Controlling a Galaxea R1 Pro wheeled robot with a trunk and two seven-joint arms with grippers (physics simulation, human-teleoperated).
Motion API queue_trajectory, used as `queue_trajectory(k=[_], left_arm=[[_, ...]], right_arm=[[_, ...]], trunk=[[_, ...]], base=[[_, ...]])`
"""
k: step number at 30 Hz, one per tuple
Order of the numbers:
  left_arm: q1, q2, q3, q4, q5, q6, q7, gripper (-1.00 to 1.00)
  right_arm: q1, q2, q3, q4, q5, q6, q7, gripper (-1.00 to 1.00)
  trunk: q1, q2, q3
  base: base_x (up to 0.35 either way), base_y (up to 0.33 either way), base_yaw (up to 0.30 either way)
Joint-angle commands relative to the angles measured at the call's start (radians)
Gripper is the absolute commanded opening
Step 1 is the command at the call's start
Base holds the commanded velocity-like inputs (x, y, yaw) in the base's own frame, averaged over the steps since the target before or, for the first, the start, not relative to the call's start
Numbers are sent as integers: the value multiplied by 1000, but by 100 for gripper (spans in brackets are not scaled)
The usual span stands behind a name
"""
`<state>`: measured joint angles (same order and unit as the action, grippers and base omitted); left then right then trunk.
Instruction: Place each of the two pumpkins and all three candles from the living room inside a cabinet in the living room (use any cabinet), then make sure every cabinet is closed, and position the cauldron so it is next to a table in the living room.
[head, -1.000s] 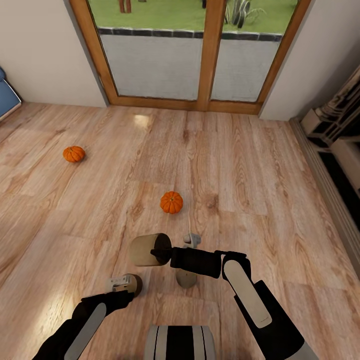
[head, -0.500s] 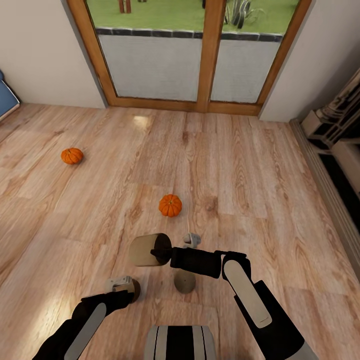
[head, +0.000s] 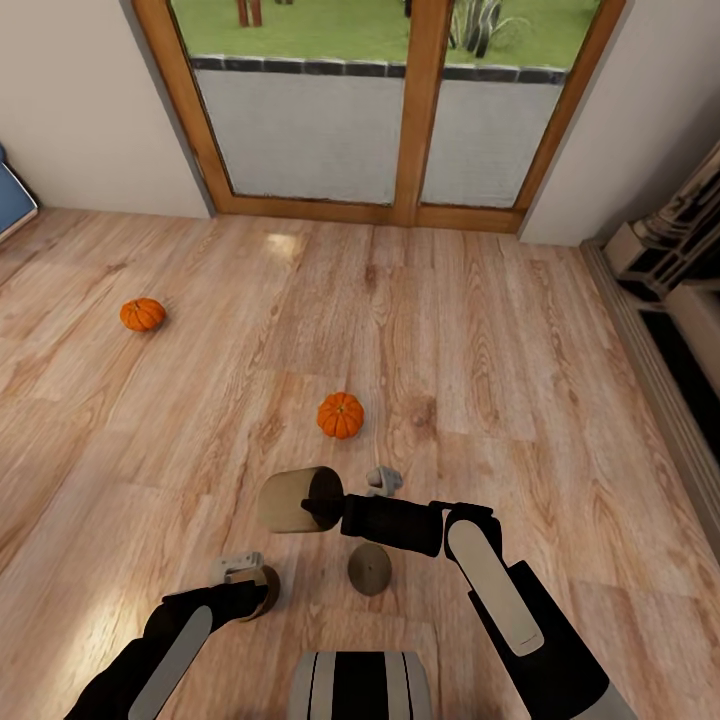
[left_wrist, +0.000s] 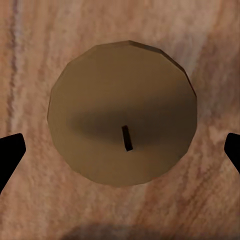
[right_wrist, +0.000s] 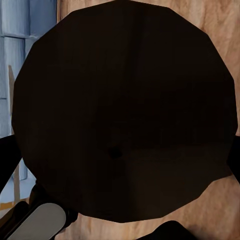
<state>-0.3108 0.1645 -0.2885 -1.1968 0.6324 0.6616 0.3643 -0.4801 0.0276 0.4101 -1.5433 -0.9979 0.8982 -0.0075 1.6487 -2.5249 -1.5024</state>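
The right claw is closed on a candle, held lying sideways above the wooden floor with its flat end facing the claw. In the right wrist view that end sits dark and close between the two fingertips at the frame's edges.

The left claw hangs low over a second candle, which stands upright on the floor directly beneath it. In the left wrist view this candle's round tan top with its short dark wick lies centred between the two black fingertips, which stand wide apart on either side without touching it; the claw is open and holds nothing.

A third candle stands on the floor just below the right forearm, between the two arms and a little nearer the right one, apart from both claws.

One pumpkin rests on the floor just ahead of the right claw and the held candle, near but clear of them. The other pumpkin lies well apart, far off to the left and further forward, toward the wall.

Beyond them a wood-framed glass door closes the far end of the floor.
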Motion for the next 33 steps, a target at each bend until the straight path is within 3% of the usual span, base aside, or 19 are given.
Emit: queue_trajectory(k=[1,33], left_arm=[[-1,1,-3,-1,10,1,10,100],[-1,1,-1,-4,10,1,10,100]], right_arm=[[-1,0,-1,-1,-2,4,0,-100],[0,0,-1,0,-2,4,0,-100]], trunk=[[0,0,-1],[0,0,-1]], base=[[71,0,0],[49,0,0]])
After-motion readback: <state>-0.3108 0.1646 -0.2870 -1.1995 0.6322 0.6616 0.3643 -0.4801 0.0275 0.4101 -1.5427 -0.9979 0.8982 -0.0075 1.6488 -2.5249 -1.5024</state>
